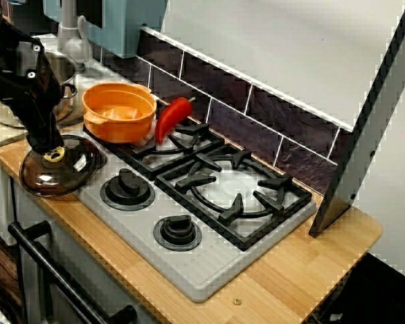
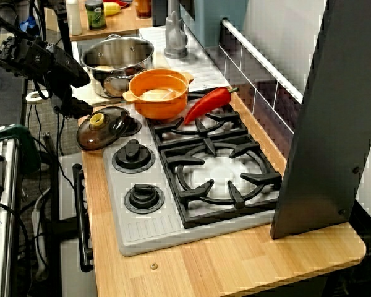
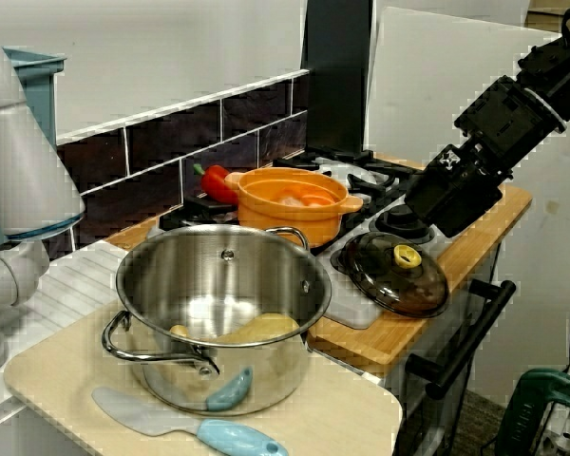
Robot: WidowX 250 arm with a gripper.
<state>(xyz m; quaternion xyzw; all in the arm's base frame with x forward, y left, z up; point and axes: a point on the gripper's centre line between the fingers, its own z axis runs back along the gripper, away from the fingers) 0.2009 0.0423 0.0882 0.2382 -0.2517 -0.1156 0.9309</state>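
Observation:
A dark brown glass lid [image 1: 67, 169] with a yellow knob [image 1: 53, 156] lies flat at the stove's front left corner, partly on the wooden counter. My black gripper [image 1: 44, 142] hangs just over that knob, pointing down at it. Seen along the counter, the gripper [image 2: 77, 110] sits right beside the knob [image 2: 97, 119]. From the sink side, a small gap shows between the gripper [image 3: 426, 211] and the lid [image 3: 399, 280]. The fingers are too dark to make out. Nothing is lifted.
An orange pot [image 1: 118, 111] stands on the back left burner, with a red pepper [image 1: 172, 118] leaning beside it. A steel pot [image 3: 218, 304] and a blue spatula [image 3: 199, 427] rest on a board by the sink. Three stove knobs [image 1: 127, 185] line the front. A dark panel [image 1: 364, 135] stands at the right.

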